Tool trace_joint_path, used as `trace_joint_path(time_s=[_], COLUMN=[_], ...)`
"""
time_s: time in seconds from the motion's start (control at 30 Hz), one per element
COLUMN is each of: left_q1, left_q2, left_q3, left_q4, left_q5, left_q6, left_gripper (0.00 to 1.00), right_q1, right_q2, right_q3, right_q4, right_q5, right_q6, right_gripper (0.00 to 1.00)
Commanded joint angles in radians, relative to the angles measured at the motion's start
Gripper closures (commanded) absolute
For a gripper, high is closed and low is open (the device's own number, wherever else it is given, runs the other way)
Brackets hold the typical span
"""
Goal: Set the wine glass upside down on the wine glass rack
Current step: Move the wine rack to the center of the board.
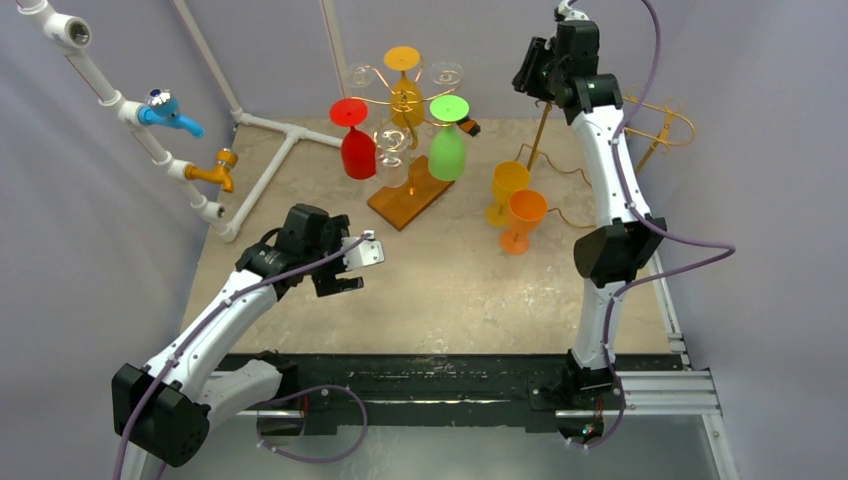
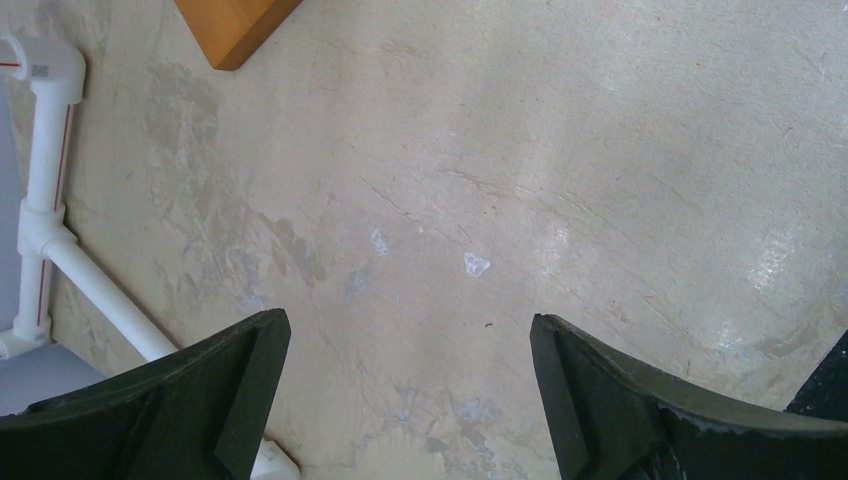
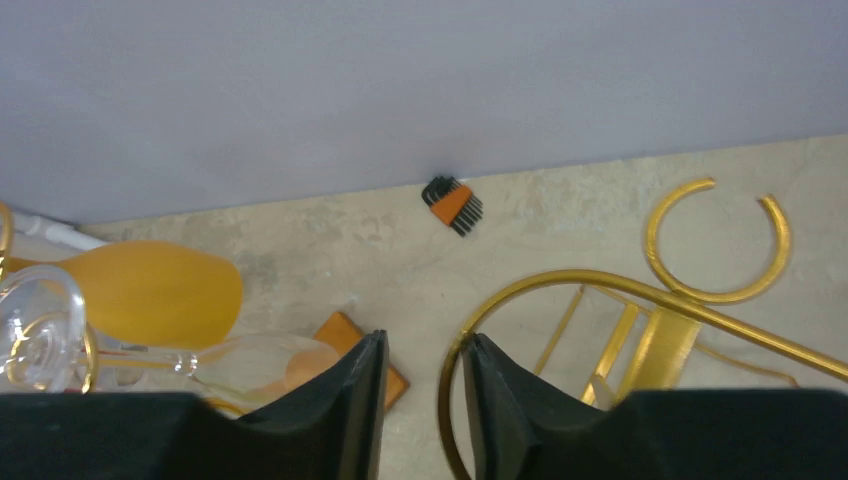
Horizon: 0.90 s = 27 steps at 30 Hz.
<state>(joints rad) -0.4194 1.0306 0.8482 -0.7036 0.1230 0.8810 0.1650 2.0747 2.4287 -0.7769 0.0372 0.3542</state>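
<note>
High over the far edge of the worktop [image 1: 450,290], your right jaws stand narrowly parted and empty, so widen them before reaching for the orange wine glass [image 1: 523,213] by its stem.

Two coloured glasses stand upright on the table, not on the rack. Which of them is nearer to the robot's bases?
The orange glass; the yellow glass stands just behind it, farther away.

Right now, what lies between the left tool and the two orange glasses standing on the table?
Nothing: from the left tool to the orange glasses the tabletop is bare, as the top view shows.
</note>
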Motion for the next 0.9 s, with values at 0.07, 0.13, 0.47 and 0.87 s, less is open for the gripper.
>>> trace_joint_path(time_s=[0.07, 0.13, 0.47, 0.87], left_q1=[-0.001, -0.001, -0.001, -0.001], left_q2=[0.001, -0.002, -0.028, -0.004], left_q3=[-0.017, -0.015, -0.039, -0.018], left_q4=[0.007, 0.003, 0.003, 0.004], left_q5=[-0.017, -0.016, -0.013, 0.044], left_q6=[-0.041, -0.045, -0.048, -0.070], left_gripper=[0.00, 0.00, 0.00, 0.00], right_q1=[0.011, 0.011, -0.033, -0.251], right_q2=[-0.121, -0.145, -0.295, -0.343], right_q3=[-0.063, -0.061, -0.059, -0.211], right_q4=[0.079, 0.068, -0.043, -0.097], right_q5=[-0.086, -0.075, 0.118, 0.299], right_q6=[-0.052, -0.044, 0.020, 0.138], right_gripper=[0.35, 0.27, 0.28, 0.29])
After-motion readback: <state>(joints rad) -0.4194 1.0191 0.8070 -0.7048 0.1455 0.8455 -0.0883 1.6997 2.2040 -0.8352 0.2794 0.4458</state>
